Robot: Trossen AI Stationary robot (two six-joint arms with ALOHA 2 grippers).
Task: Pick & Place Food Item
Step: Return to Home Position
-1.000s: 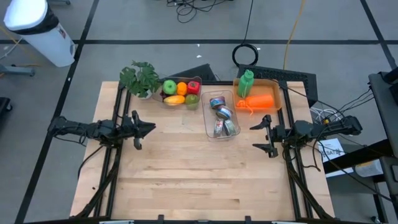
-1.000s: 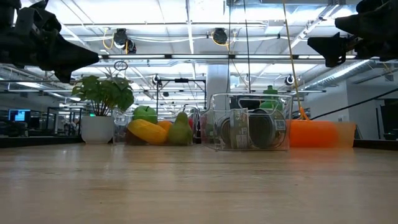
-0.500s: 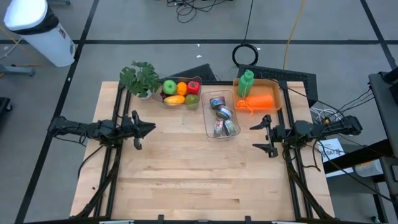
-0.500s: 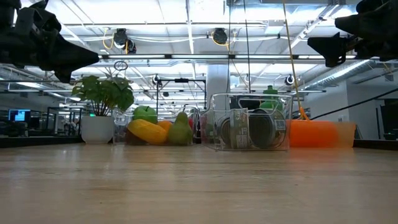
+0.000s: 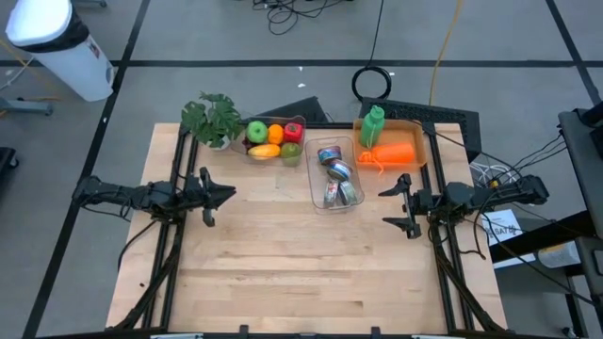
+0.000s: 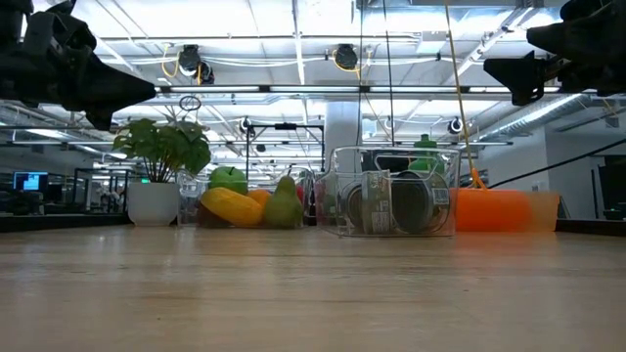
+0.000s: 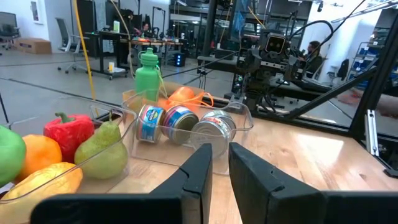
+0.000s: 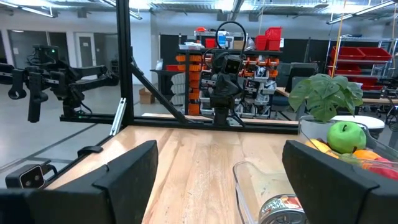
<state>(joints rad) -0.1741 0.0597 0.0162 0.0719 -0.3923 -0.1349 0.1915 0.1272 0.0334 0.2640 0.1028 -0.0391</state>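
Transparent bin (image 5: pixel 352 158) near far edge of wooden desk (image 5: pixel 283 264): four tuna cans (image 5: pixel 339 172) inside (labels too small to read).
Left-arm side of bin: clear fruit tub (image 5: pixel 302 155) with green apple (image 5: pixel 256 131), orange (image 5: pixel 275 133), red pepper (image 5: pixel 295 130), pear (image 5: pixel 290 151); potted plant (image 5: pixel 213 119) beyond it.
Other side of bin: orange tray (image 5: pixel 420 141) holding green bottle (image 5: pixel 373 126).
Left pincer (image 5: pixel 229 195) well apart from bin, fingers drawn nearly together, empty.
Right pincer (image 5: pixel 386 208) near bin, fingers spread wide, empty.
Room: grey floor, cables.

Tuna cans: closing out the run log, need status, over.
Left end effector shut, right end effector open, both empty, at table sides. Tuna cans in transparent bin. No obstruction seen.
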